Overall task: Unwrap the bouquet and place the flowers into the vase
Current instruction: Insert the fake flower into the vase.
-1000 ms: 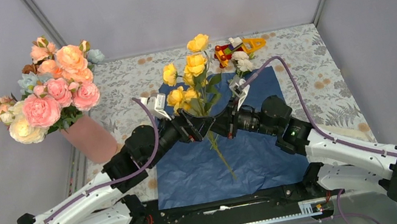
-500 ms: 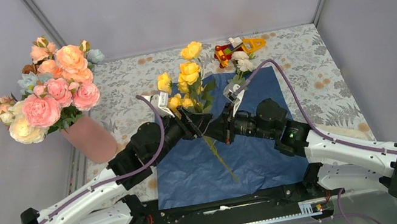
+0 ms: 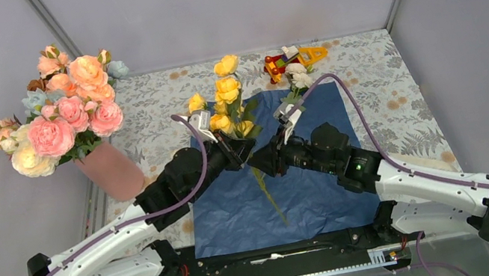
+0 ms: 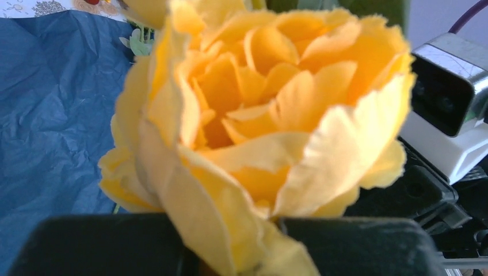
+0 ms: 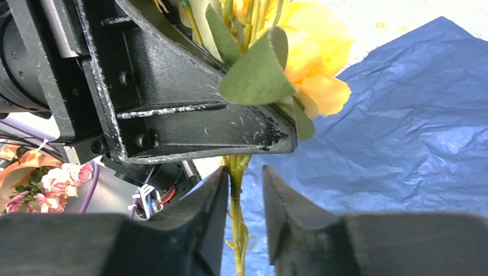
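The flowers [image 3: 227, 88], a bunch of yellow roses, stand up over the spread blue paper [image 3: 311, 187] of the bouquet. My left gripper [image 3: 234, 149] is shut on their stems just under the blooms. One rose [image 4: 259, 109] fills the left wrist view, a petal lying between the fingers [image 4: 103, 241]. My right gripper [image 5: 244, 178] sits just below, open, with the stems [image 5: 236, 230] against one finger and a gap on the other side. The salmon-pink vase [image 3: 115, 172] stands at the left, full of big blooms.
A red-and-yellow toy [image 3: 292, 60] lies at the table's far edge. A cream rose [image 3: 299, 77] rests by the paper's far corner. The long stem ends [image 3: 271, 198] hang down over the paper towards the arm bases.
My left gripper has closed on the stems while my right gripper has opened off them. The bunch has shifted slightly left.
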